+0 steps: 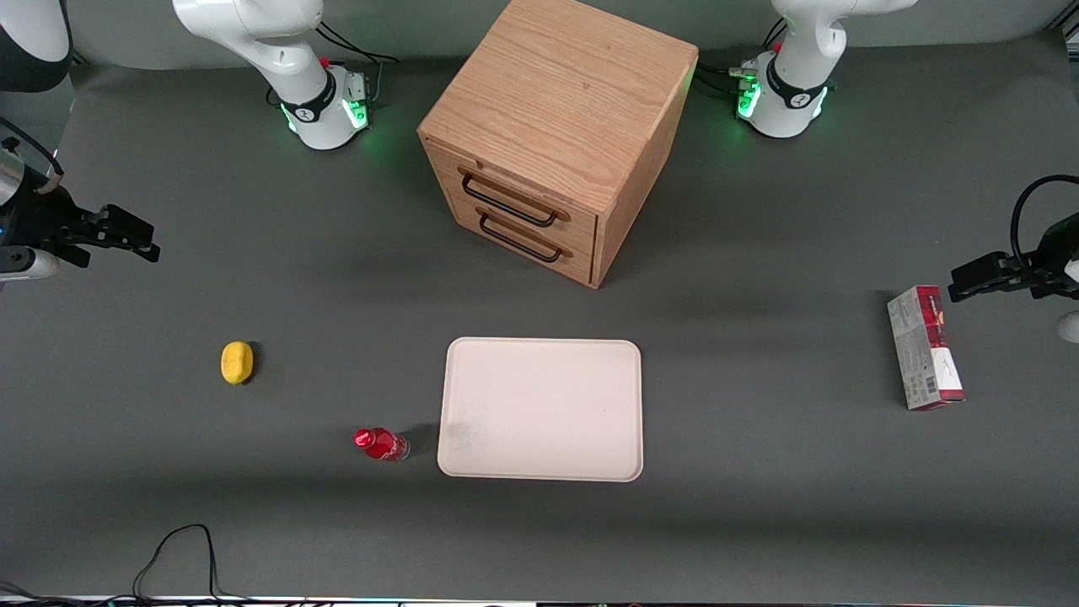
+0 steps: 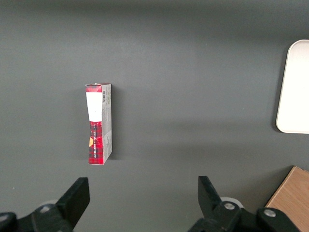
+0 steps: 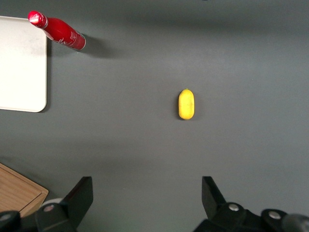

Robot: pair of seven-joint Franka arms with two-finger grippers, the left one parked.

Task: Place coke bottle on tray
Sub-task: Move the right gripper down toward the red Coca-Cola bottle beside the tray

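Observation:
The coke bottle (image 1: 381,443), with a red cap and red label, stands on the grey table just beside the tray (image 1: 541,409), toward the working arm's end. The tray is flat, cream-white and bare. My right gripper (image 1: 142,239) hangs above the table at the working arm's end, farther from the front camera than the bottle and well apart from it. In the right wrist view its fingers (image 3: 79,193) stand wide open and empty, with the bottle (image 3: 60,30) and a corner of the tray (image 3: 21,63) showing. The tray's edge (image 2: 295,87) also shows in the left wrist view.
A yellow lump (image 1: 237,362) lies between gripper and bottle, also in the right wrist view (image 3: 186,104). A wooden drawer cabinet (image 1: 556,126) stands farther from the front camera than the tray. A red-and-grey carton (image 1: 925,347) lies toward the parked arm's end. A black cable (image 1: 181,548) loops at the table's front edge.

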